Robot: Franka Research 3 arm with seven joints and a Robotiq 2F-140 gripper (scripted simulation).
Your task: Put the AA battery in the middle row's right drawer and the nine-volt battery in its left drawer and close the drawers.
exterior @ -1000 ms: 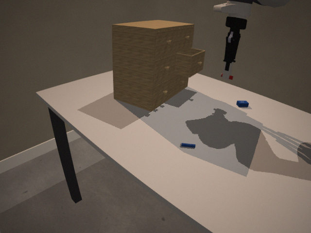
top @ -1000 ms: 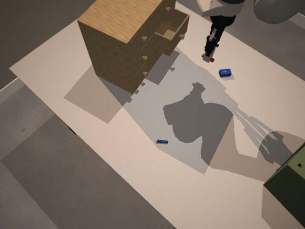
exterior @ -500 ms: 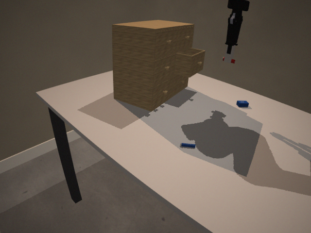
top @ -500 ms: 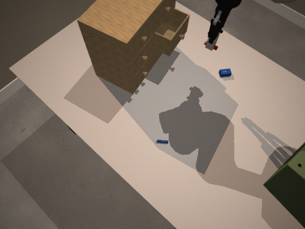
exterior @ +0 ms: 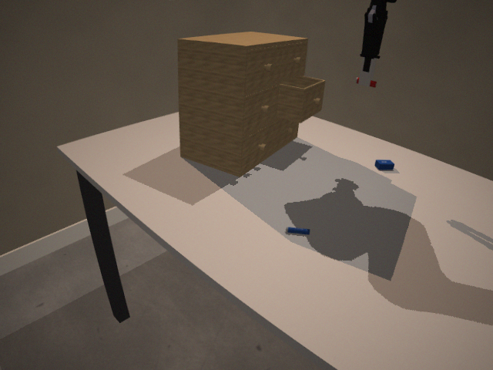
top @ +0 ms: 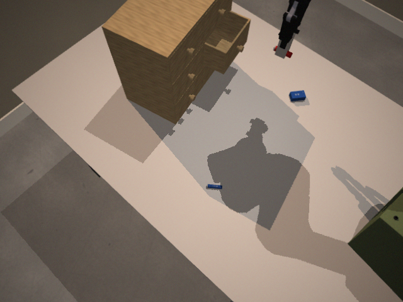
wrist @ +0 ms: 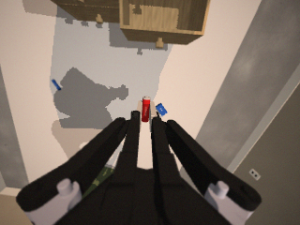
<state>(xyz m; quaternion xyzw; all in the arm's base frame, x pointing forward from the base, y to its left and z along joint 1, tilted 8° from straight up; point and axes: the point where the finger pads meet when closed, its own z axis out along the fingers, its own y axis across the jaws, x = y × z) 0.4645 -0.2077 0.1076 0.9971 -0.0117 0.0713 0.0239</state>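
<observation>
My gripper (top: 283, 51) hangs high above the table, shut on a small red cylinder, the AA battery (wrist: 146, 109), held crosswise so its red ends stick out on both sides of the fingers (exterior: 367, 81). The wooden chest (top: 169, 55) stands at the back left. Its right drawer of the middle row (top: 227, 35) is pulled out and looks empty; the other drawers are pushed in. The gripper is to the right of the open drawer (exterior: 304, 97) and a little above it. The blue block, the nine-volt battery (top: 297, 95), lies on the table below the gripper.
A thin blue stick (top: 214, 186) lies well back from the table's front edge, at the rim of the arm's shadow. An olive green box (top: 380, 246) stands at the right corner. The table's far edge runs close behind the gripper.
</observation>
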